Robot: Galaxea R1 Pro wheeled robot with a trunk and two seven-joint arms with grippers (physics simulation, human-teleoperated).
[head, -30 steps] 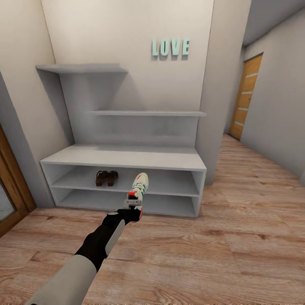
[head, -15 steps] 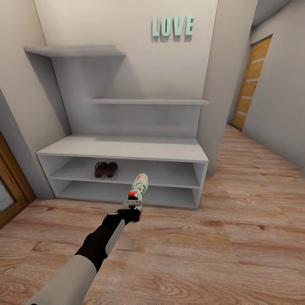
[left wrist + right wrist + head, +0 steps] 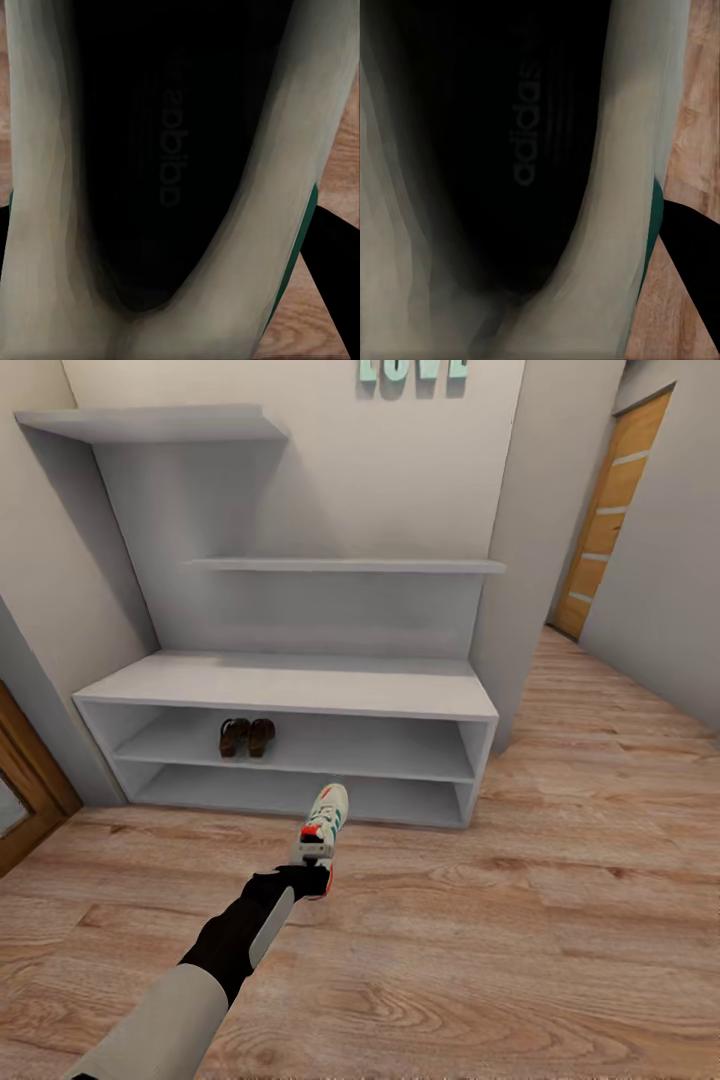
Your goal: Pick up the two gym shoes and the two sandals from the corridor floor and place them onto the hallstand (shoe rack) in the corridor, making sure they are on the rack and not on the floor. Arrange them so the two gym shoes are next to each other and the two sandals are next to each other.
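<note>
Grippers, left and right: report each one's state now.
Left gripper: shut on a white gym shoe with green stripes.
Right gripper: shut on another white gym shoe, seen close-up in its wrist view.

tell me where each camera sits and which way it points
Head view: on the robot's head, looking forward and down at the hallstand, sandals and left arm holding a gym shoe.
Left wrist view: close into a shoe's dark opening.
Right wrist view: the same, into a shoe.
Shared: all show wood floor.

light-grey hallstand on wood-plank floor, two brown sandals side by side on its upper cubby shelf
</note>
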